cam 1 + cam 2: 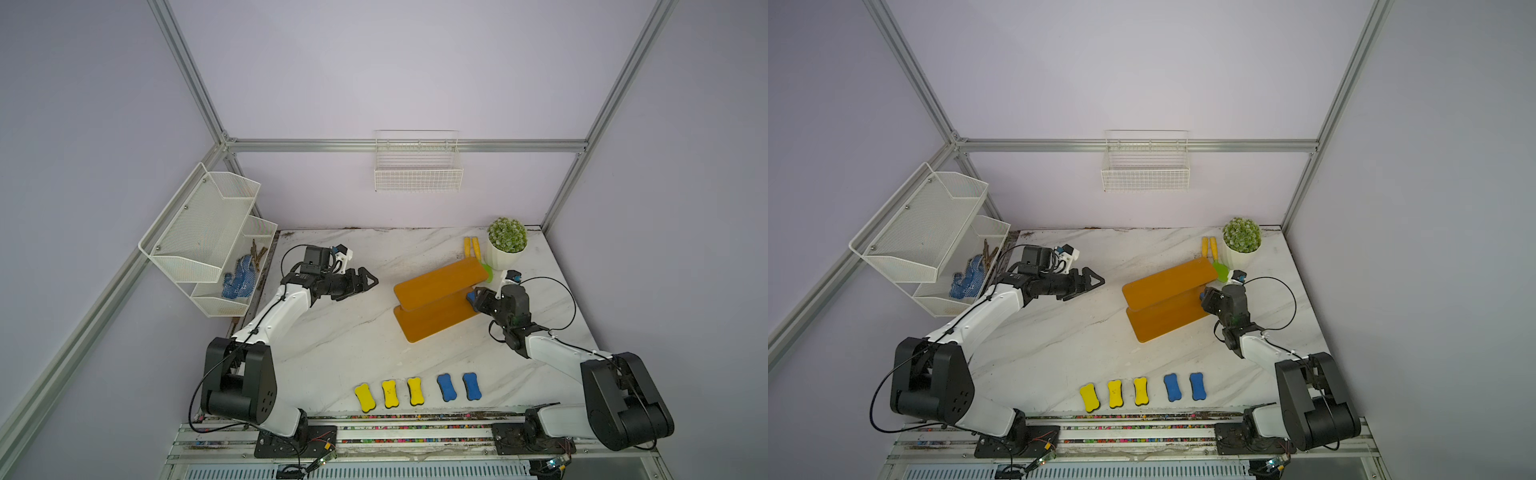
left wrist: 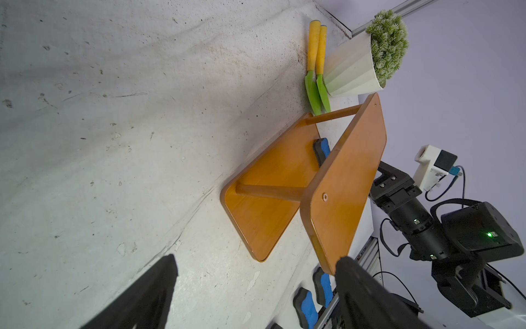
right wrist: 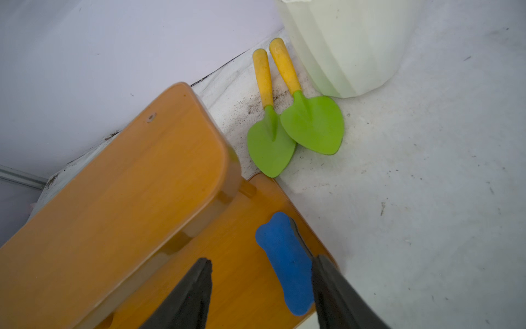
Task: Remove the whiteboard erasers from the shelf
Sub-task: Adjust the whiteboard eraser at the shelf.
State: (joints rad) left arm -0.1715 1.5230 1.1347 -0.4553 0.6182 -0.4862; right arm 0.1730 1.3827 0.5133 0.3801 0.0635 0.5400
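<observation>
Right wrist view: blue eraser (image 3: 284,262) lies beyond parted fingers (image 3: 341,293), touching neither, ungripped.

No words, numbers, brand marks or signs can be read in any view. The orange shelf (image 2: 347,182), the white plant pot (image 2: 350,71) and the blue whiteboard eraser (image 3: 287,262) show plain surfaces. Small circuit boards (image 1: 326,457) at the lower edge of both top views may carry print, but they are too small to tell.
</observation>
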